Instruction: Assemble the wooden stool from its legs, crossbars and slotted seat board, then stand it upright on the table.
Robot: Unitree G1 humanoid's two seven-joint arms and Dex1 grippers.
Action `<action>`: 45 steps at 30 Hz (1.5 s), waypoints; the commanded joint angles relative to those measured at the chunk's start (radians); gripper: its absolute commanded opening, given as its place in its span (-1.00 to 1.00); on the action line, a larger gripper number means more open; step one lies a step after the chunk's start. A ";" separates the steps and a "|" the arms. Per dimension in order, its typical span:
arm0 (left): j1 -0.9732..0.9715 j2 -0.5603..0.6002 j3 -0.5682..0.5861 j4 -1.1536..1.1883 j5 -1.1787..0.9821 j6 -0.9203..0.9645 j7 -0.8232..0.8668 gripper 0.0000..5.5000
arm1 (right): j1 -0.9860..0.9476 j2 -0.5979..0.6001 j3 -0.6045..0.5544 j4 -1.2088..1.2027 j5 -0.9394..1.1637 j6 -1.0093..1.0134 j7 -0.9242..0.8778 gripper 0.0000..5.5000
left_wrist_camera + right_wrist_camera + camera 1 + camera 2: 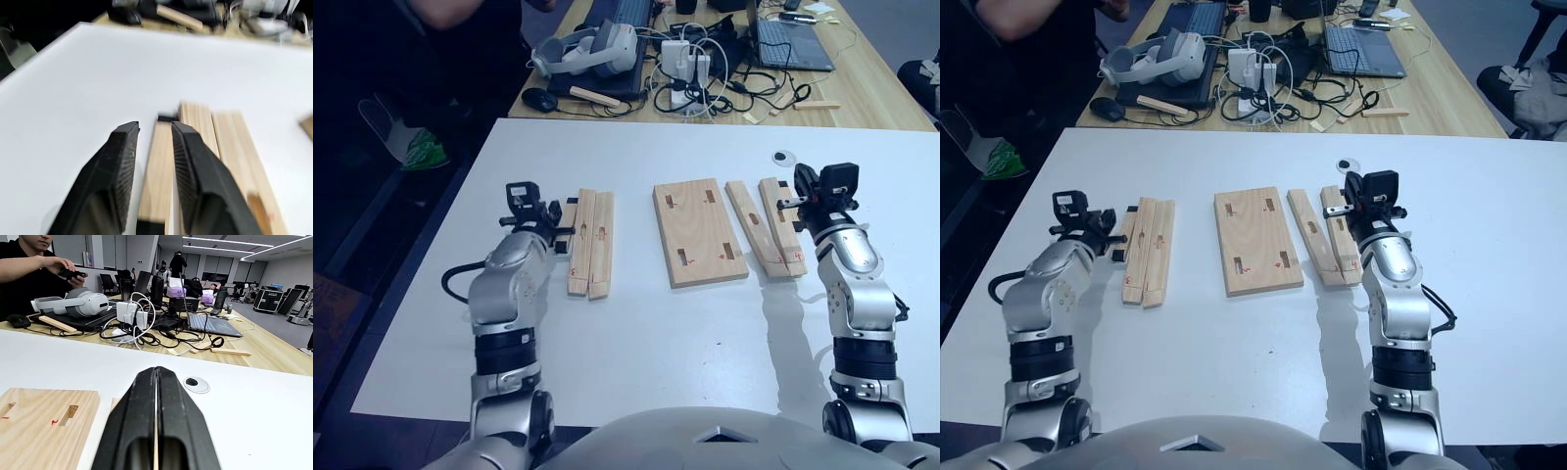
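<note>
On table [636, 372], seat board [700, 231] and legs [590, 243] lie loose, nothing joined; your whole assembly remains. Left gripper [155, 129] slightly open, right gripper [155, 374] pressed closed, both empty.

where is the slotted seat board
In the left eye view the slotted seat board lies flat on the white table, two wooden slats close on its right, a wooden bundle farther left.

Your two head eyes look down over the white table [636, 352], while both wrist cameras skim low along it toward the cluttered wooden desk [274, 357]
</note>
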 commanded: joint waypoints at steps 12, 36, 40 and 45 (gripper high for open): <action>0.243 0.265 -0.106 -0.240 -0.025 0.276 -0.226 0.30 | 0.062 0.017 -0.038 -0.089 0.029 0.073 -0.034 -1.00; -0.002 0.203 -0.122 0.154 0.017 0.200 -0.217 0.35 | 0.015 0.014 -0.017 -0.067 0.021 0.084 -0.038 -1.00; -0.033 0.217 -0.100 0.282 0.031 0.139 -0.222 0.35 | 0.003 0.013 -0.014 -0.055 0.018 0.078 -0.039 -1.00; -0.051 0.221 -0.098 0.340 0.014 0.128 -0.254 0.21 | -0.001 0.014 -0.015 -0.051 0.014 0.073 -0.040 -1.00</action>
